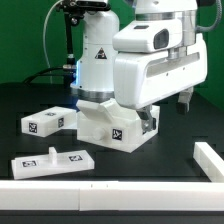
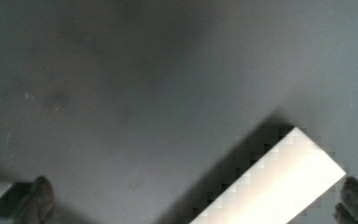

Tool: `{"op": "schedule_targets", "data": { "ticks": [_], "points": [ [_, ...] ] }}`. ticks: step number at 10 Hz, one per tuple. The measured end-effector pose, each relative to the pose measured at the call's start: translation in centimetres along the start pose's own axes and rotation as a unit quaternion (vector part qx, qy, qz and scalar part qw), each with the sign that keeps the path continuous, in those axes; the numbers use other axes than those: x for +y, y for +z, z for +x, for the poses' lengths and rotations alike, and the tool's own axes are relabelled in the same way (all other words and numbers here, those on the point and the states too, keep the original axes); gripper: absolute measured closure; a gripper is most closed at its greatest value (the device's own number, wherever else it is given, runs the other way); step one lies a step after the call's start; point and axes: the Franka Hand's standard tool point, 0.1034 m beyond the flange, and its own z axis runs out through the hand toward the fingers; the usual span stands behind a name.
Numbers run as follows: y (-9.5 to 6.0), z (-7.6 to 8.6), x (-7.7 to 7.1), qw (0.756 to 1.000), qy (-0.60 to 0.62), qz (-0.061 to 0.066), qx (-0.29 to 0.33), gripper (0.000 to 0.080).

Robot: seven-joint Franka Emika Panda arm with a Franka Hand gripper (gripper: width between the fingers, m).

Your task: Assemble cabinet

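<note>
The white cabinet body [image 1: 113, 127], a box with square tags on its faces, stands on the dark table mid-scene, partly behind the arm. A thick white tagged panel [image 1: 45, 122] lies to its left in the exterior view. A flat white tagged panel [image 1: 50, 160] lies nearer the front. My gripper [image 1: 185, 100] hangs above the table to the right of the cabinet body, apart from it. In the wrist view the gripper [image 2: 190, 205] is open and empty. Its dark fingertips [image 2: 16, 200] show at the frame's edges over bare table and a white bar [image 2: 291, 178].
A white rail [image 1: 60, 190] runs along the table's front edge, and another white rail [image 1: 208, 157] stands at the exterior view's right. The white robot base [image 1: 95, 65] stands at the back behind the cabinet body.
</note>
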Motion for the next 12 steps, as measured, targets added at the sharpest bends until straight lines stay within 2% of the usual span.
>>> {"op": "schedule_targets", "data": {
  "ticks": [5, 6, 7, 8, 9, 10, 12],
  "points": [
    [-0.1, -0.1, 0.1, 1.0, 0.001, -0.001, 0.0, 0.0003],
    [-1.2, -1.0, 0.8, 1.0, 0.001, 0.004, -0.009, 0.0003],
    [-3.0, -3.3, 2.4, 1.0, -0.024, 0.01, -0.018, 0.0003],
    [-3.6, -6.3, 3.9, 0.999, -0.045, 0.016, -0.025, 0.0003],
    [-3.6, -7.8, 4.9, 0.999, -0.032, 0.02, -0.027, 0.0003],
    [-3.5, -8.2, 5.0, 0.999, -0.008, 0.026, -0.033, 0.0003],
    [-3.4, -8.1, 4.9, 0.999, -0.012, 0.027, -0.034, 0.0003]
  ]
}}
